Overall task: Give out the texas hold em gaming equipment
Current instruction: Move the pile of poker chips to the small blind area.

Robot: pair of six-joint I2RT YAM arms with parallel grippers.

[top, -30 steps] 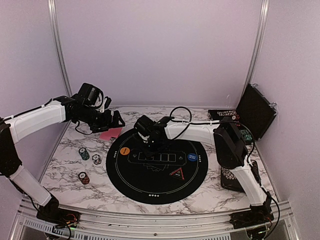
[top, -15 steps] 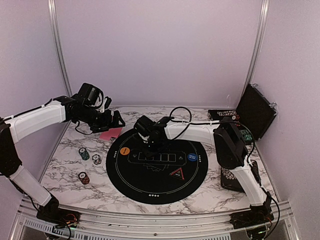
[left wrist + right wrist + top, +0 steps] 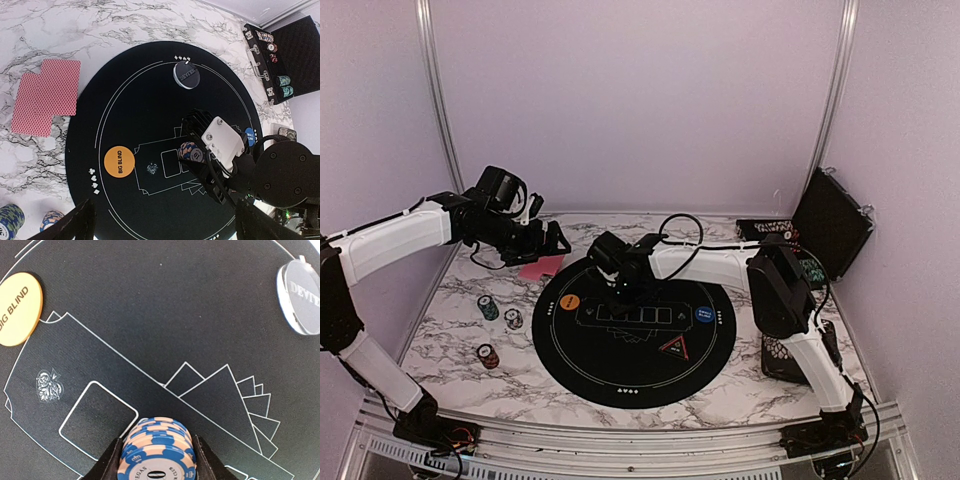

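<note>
Chip stack point(image 3: 157, 447) is standing upright over the mat's point(image 3: 620, 372) centre, the right gripper's point(image 3: 158, 460) fingers pinching its sides; the left gripper point(image 3: 548, 240) is gaping, farther off beside the mat.

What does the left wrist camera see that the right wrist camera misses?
Only the left wrist view: the pink cards, the open case, the blue button and the right arm itself. Only the right wrist view: the printed card fan in full. Both: the black mat, the orange button, the dealer button, and the chip stack between the right hand's fingers.
</note>
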